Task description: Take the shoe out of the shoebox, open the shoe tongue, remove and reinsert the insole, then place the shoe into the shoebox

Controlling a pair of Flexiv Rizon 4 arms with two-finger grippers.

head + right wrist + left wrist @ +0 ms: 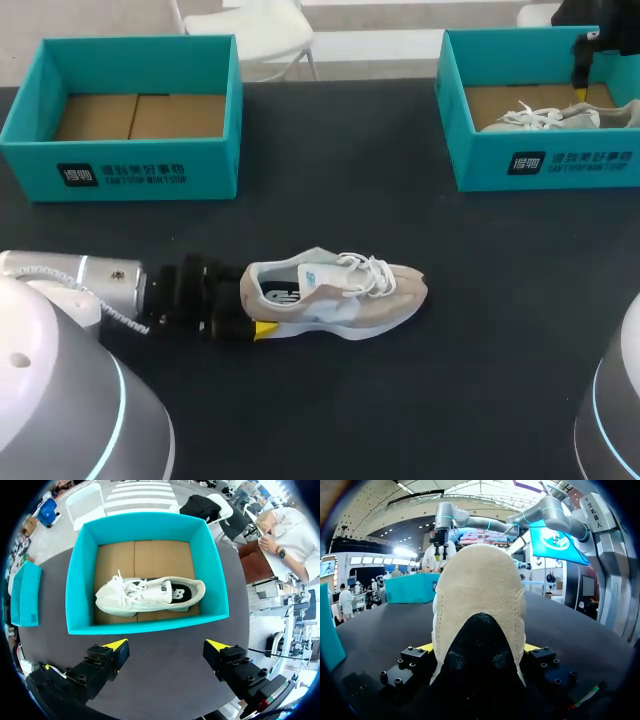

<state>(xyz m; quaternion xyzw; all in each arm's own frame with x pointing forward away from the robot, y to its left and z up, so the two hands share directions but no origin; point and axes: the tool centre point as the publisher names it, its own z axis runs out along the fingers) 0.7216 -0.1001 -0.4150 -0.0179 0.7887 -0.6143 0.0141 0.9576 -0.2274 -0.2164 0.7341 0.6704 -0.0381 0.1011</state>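
The beige sneaker lies on its sole on the table; the left gripper clamps its heel from both sides; the right gripper hangs wide open well beyond the sneaker's toe, over a teal shoebox holding a white sneaker. The tongue step looks due; the right gripper would need to come to the beige sneaker's laces.

The tabletop is taken in from above and behind by the head view. The shoe is seen heel-on, low and very close, from the left wrist. The right shoebox is looked down into from the right wrist; both are shared with the head view.
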